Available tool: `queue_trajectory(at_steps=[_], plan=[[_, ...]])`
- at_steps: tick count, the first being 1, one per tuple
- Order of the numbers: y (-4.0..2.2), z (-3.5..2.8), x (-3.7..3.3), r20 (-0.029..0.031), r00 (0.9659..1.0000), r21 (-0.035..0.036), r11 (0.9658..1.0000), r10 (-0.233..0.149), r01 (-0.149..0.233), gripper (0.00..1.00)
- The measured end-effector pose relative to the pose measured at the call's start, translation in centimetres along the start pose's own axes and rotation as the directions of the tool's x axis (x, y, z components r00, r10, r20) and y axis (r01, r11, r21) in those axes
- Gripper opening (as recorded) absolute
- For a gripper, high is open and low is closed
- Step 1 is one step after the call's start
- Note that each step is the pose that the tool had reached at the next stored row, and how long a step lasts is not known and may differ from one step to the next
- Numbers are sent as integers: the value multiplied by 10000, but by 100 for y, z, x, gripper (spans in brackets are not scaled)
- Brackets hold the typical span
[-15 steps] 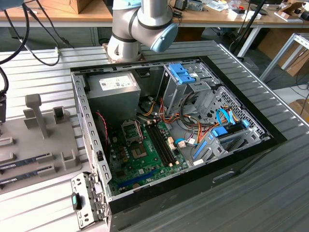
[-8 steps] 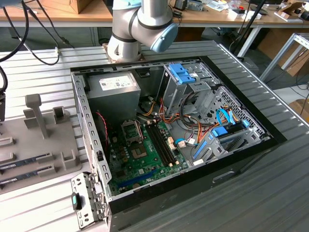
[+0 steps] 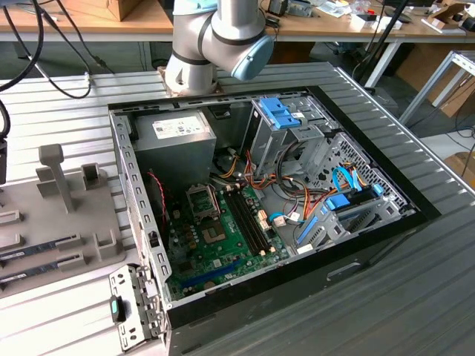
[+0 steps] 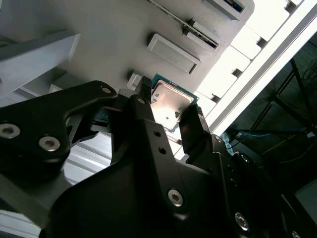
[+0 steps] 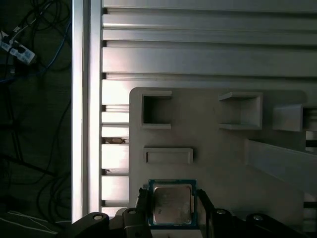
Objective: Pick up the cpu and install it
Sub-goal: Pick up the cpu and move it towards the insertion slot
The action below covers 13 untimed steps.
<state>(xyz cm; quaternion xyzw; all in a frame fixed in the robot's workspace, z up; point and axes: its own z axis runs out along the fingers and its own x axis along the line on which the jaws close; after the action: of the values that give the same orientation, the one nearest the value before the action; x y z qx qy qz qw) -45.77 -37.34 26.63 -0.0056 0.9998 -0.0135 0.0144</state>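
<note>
The cpu point(image 5: 172, 206) is held level, metal lid up, green rim showing all round, near one edge of the grey fixture plate point(image 5: 223, 163). In both wrist views it is centred under the gripper point(image 4: 167, 106). The two black fingers point(image 4: 190, 131) are closed in on opposite sides of the chip and appear to touch its rim. Judged a side grasp: pinching the board edges keeps the lid and underside free of contact and the chip square to the tool. It has left the plate. Just beside the chip is a low rectangular block point(image 5: 168, 155), and farther off are two square open-sided pockets point(image 5: 156, 110), nothing seen in them. Presumably each is a locating seat that keeps a part in a known pose. The plate rests on a slatted aluminium table point(image 5: 198, 59). In the exterior view the plate carries memory sticks point(image 3: 37, 252) lying in long slots. The computer case point(image 3: 137, 193) lies on its side, open upward, resting on the table. It holds a grey power-supply box point(image 3: 174, 137), loose cabling and a green motherboard point(image 3: 193, 259). The metal-framed socket point(image 3: 202, 199) on the board is well apart from the chip.
</note>
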Motion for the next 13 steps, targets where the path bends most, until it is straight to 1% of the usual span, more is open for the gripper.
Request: queue_trajectory(at_steps=[7, 13], plan=[[-1, -49, -2, -1, 10000, -4, 10000, 1, -1, 47], [-2, -80, -3, 0, 10000, -7, 10000, 0, 0, 47]])
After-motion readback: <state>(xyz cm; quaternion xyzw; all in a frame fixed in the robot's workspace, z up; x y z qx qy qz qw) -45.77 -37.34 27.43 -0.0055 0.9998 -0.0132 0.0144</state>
